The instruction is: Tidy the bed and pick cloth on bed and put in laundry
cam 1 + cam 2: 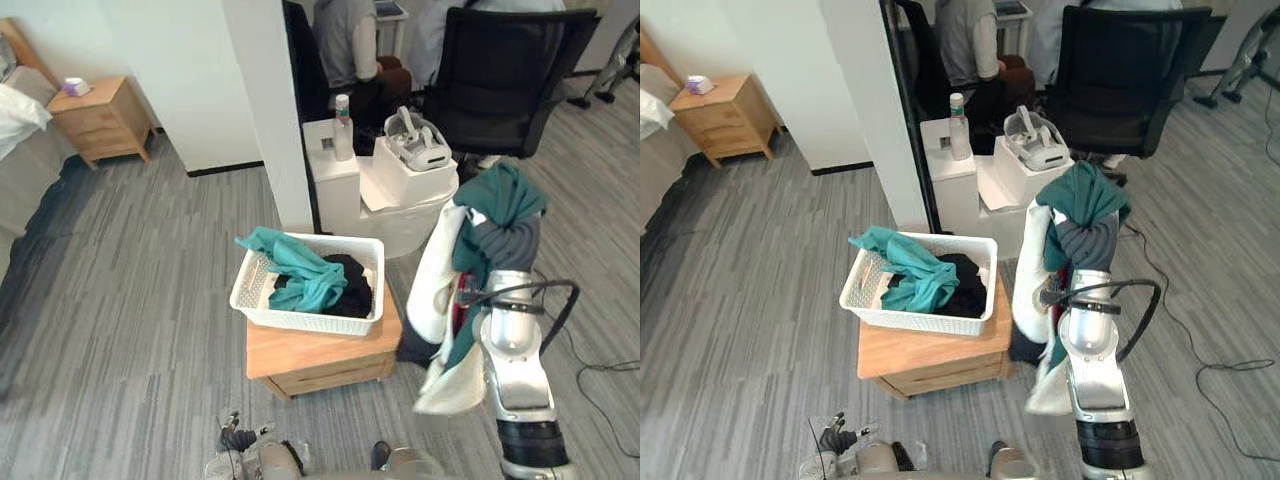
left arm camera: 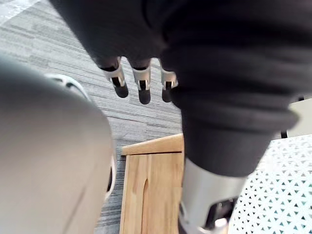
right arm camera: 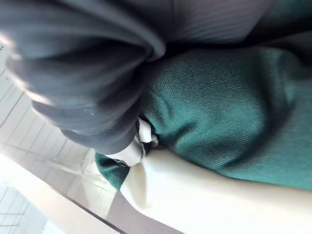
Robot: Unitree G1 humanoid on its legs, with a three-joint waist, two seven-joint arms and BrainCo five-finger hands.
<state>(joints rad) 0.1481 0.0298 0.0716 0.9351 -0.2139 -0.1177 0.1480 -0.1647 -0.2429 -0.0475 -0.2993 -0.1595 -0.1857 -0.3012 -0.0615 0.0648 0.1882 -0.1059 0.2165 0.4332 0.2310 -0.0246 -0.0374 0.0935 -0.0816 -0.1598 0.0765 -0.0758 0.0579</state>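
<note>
A white laundry basket (image 1: pixel 262 318) sits on a low wooden nightstand (image 1: pixel 320 355) and holds a teal cloth (image 1: pixel 300 265) and a black cloth (image 1: pixel 350 285). To its right my right arm is raised. A bundle of clothes (image 1: pixel 495 215), teal, grey and white, drapes over the right hand (image 3: pixel 141 146), above and beside the basket. One finger shows there, curled into the teal fabric (image 3: pixel 219 112). A white piece (image 1: pixel 435 290) hangs down along the arm. My left hand (image 1: pixel 240 445) hangs low in front of the nightstand, its fingers (image 2: pixel 141 87) straight and holding nothing.
A white pillar (image 1: pixel 270 100) rises just behind the basket. Beside it stand white boxes with a headset (image 1: pixel 420 150) and a bottle (image 1: pixel 343 125). A person (image 1: pixel 350 40) sits behind, next to a black office chair (image 1: pixel 510 70). A second nightstand (image 1: pixel 100 115) and the bed (image 1: pixel 20 150) lie far left.
</note>
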